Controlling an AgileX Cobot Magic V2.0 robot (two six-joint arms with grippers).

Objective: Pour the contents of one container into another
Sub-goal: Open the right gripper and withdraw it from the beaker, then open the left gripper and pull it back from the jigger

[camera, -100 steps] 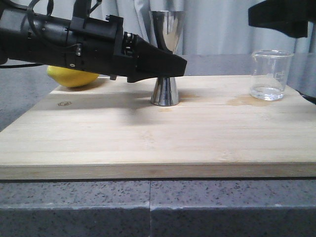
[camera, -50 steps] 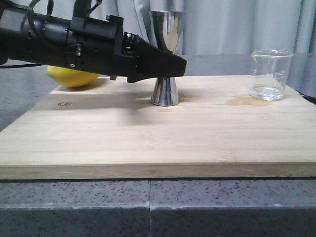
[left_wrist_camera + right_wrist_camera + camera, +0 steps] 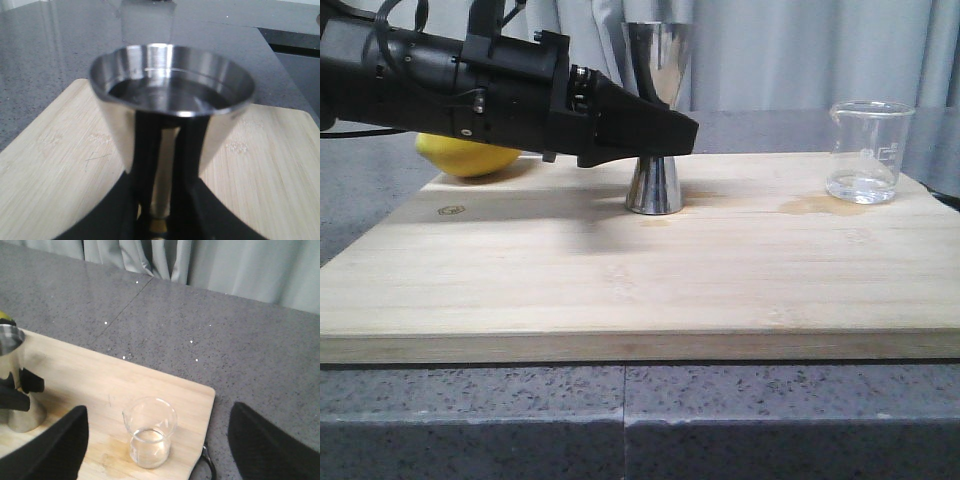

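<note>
**Risk: tipping the full jigger**

Our left gripper (image 3: 670,130) is clamped on the jigger (image 3: 171,107) at mid-board; it holds liquid, so any jerk spills. Beaker (image 3: 868,152) sits untouched at the board's right. Right gripper (image 3: 155,450) gapes above it.

Front cam: low, near worktop (image 3: 620,420) level, facing forward across the board (image 3: 640,270). Left wrist cam: very close on the jigger (image 3: 172,100), looking down into its cup. Right wrist cam: high, looking down from well back on the beaker (image 3: 149,432). All three share the jigger and board; front and right also share the beaker.
</note>
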